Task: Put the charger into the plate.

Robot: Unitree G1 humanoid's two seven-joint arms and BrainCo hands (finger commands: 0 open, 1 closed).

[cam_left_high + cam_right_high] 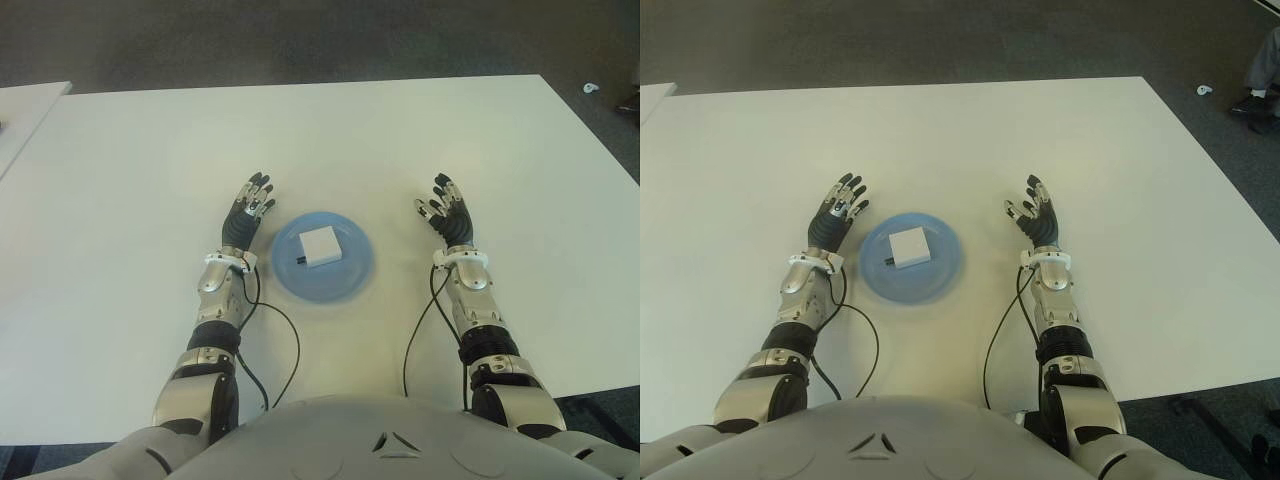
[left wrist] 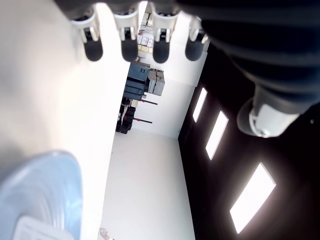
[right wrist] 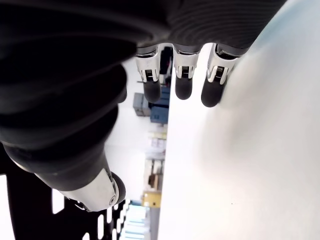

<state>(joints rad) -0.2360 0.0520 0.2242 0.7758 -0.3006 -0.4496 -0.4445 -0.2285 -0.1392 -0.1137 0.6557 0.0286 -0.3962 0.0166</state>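
Count: one white charger [image 1: 320, 246], one blue plate [image 1: 352, 278], two white tables [image 1: 400, 140], two hands. A second white table edge [image 1: 25, 110] shows at the far left of the scene.

Markings: no brand, label or writing can be read on the charger, the plate or either hand.

Charger: a square white block with a dark end facing the left hand side. It lies flat inside the plate, slightly toward the far side of the plate's centre. Neither hand touches it.

Left hand [image 1: 249, 213]: shows just beside the plate's left rim, fingers extended and spread, holding nothing. The charger lies to this hand's right and a little nearer the robot's body. The left wrist view shows straight fingertips [image 2: 128, 50] with the plate beside the palm.

Right hand [image 1: 445, 212]: shows to the right of the plate, apart from the rim, fingers extended and wide, empty. The charger lies to its left, beyond the plate's near rim.

Black cables [image 1: 285, 330] run along both forearms.
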